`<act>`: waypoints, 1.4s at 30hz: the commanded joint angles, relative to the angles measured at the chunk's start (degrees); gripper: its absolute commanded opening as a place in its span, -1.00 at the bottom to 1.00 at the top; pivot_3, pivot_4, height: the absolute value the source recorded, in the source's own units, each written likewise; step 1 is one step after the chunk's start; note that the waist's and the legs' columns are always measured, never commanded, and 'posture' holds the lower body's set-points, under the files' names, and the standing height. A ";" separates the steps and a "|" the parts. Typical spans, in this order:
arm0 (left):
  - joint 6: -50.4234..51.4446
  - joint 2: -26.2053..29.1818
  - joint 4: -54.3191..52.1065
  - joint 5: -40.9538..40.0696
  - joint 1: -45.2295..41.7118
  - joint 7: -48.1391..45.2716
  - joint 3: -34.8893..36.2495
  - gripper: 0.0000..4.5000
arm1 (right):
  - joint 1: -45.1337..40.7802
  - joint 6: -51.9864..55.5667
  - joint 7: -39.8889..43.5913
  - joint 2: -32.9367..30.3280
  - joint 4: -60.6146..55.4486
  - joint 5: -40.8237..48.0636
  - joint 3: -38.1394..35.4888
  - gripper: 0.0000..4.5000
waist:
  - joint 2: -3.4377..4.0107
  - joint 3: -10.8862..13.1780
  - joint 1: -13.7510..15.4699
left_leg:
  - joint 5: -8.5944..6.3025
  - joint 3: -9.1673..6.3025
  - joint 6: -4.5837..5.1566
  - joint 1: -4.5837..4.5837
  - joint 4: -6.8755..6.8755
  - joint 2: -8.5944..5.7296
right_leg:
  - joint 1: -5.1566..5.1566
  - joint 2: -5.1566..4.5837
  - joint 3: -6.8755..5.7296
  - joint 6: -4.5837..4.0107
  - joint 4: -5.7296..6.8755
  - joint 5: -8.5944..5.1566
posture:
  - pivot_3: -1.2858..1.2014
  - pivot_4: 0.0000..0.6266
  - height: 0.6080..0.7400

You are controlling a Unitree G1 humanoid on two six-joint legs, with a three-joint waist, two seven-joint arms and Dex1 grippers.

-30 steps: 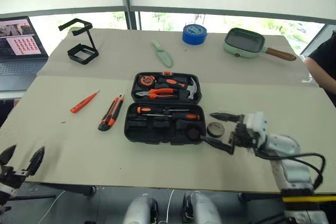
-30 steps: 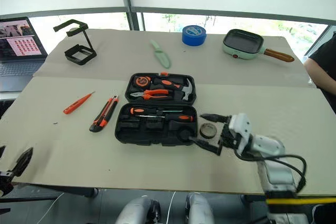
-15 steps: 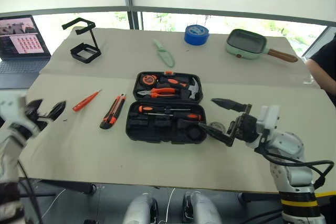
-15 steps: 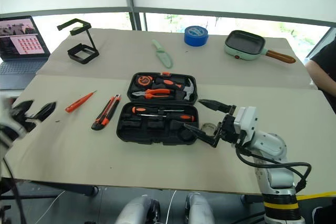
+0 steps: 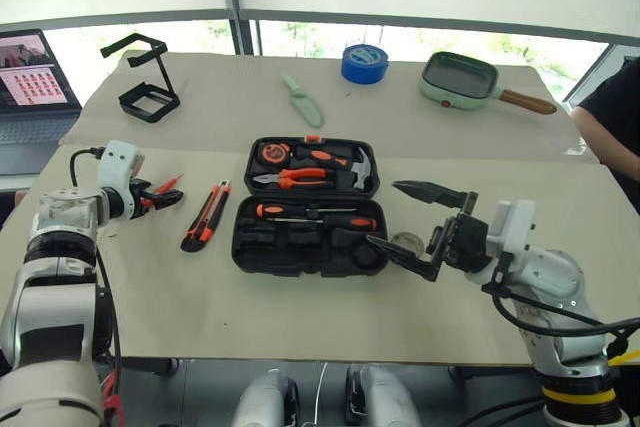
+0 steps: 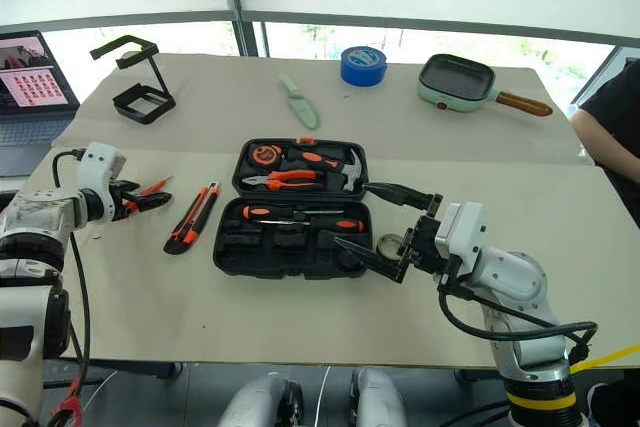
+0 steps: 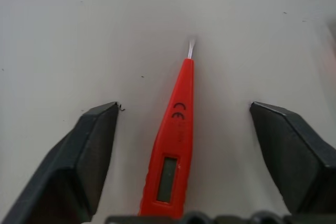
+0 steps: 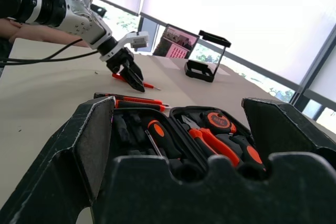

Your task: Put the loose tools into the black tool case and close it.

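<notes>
The black tool case (image 5: 300,247) lies open mid-table, with pliers, a hammer and an orange-and-black screwdriver (image 5: 320,213) in its recesses. Left of it lies the orange-and-black utility knife (image 5: 205,214). Farther left, a slim orange voltage tester (image 7: 176,145) lies on the table between the open fingers of my left gripper (image 7: 184,107), which do not touch it. My right gripper (image 5: 382,212) hangs open and empty above the case's right end. The small dark tape ring (image 5: 406,243) sits on the table beside the case, partly hidden behind that gripper.
At the back stand a black wire stand (image 5: 140,82), a pale green sheathed tool (image 5: 302,99), a blue tape roll (image 5: 364,63) and a green pan (image 5: 462,81). A laptop (image 5: 30,77) sits far left. A person (image 5: 615,107) is at the right edge.
My left arm has swung forward from the table's near edge to the orange voltage tester and now straddles it. The right gripper has risen a little, still open.
</notes>
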 commanded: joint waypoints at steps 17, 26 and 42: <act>-16.48 -1.08 -14.85 -13.94 6.23 -26.70 12.03 -0.81 | 3.22 -0.82 0.46 -4.72 -1.10 0.89 -3.66 1.00 | -0.39 0.10 0.80 | -0.04 0.06 0.12 -0.50 0.59 -0.01 | -0.55 -0.64 -0.11 -0.46 0.70 0.28 | 0.03 -0.52 1.00; -15.07 -0.45 -45.54 -9.90 14.04 -41.88 -4.69 -0.81 | 5.02 0.18 4.40 -9.63 1.55 2.61 -6.22 1.00 | -0.38 0.10 0.87 | -0.14 0.21 0.38 -0.79 1.05 -0.04 | -0.74 -0.42 0.08 -0.07 0.77 0.15 | 0.03 -0.52 1.00; -17.15 -10.36 -36.65 2.68 3.38 -33.66 -16.51 -0.81 | 6.67 1.50 0.95 -7.84 -1.64 2.31 -5.17 1.00 | -0.39 0.10 1.02 | -0.22 0.22 0.65 -0.92 1.22 -0.04 | -0.77 -0.38 0.14 0.12 0.77 0.13 | 0.03 -0.52 1.00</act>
